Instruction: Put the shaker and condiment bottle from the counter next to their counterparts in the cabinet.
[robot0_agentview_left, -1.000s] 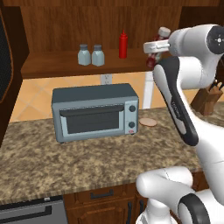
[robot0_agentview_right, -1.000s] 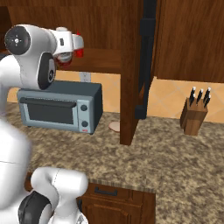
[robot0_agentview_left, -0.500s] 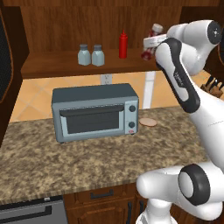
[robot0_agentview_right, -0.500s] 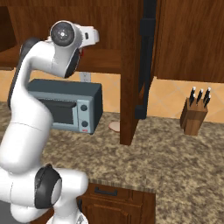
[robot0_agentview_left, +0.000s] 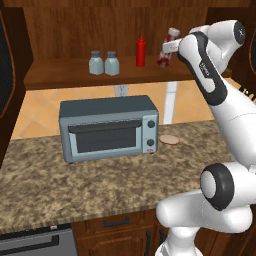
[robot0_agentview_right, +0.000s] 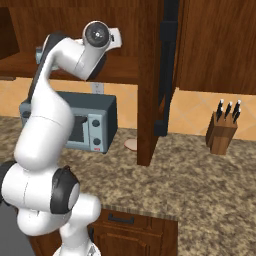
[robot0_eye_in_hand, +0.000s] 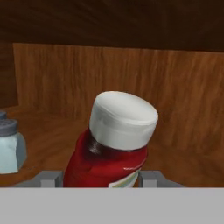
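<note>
A stout condiment bottle (robot0_eye_in_hand: 109, 153) is showing red contents, a white label band and a pale cap against the cabinet (robot0_eye_in_hand: 131, 74)'s reddish-brown wood grain; two pale blue-grey shakers (robot0_agentview_left: 104, 63) are wearing grey caps above speckled brown-and-beige counter (robot0_agentview_left: 75, 185).

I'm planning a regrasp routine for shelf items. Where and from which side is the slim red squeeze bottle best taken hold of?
Grip the slim red squeeze bottle around its straight body, below the pointed nozzle, which looks too narrow to hold. It stands upright on the cabinet shelf, so come in level from the open front, jaws either side. The two shakers stand clear of the bottle, leaving room.
</note>
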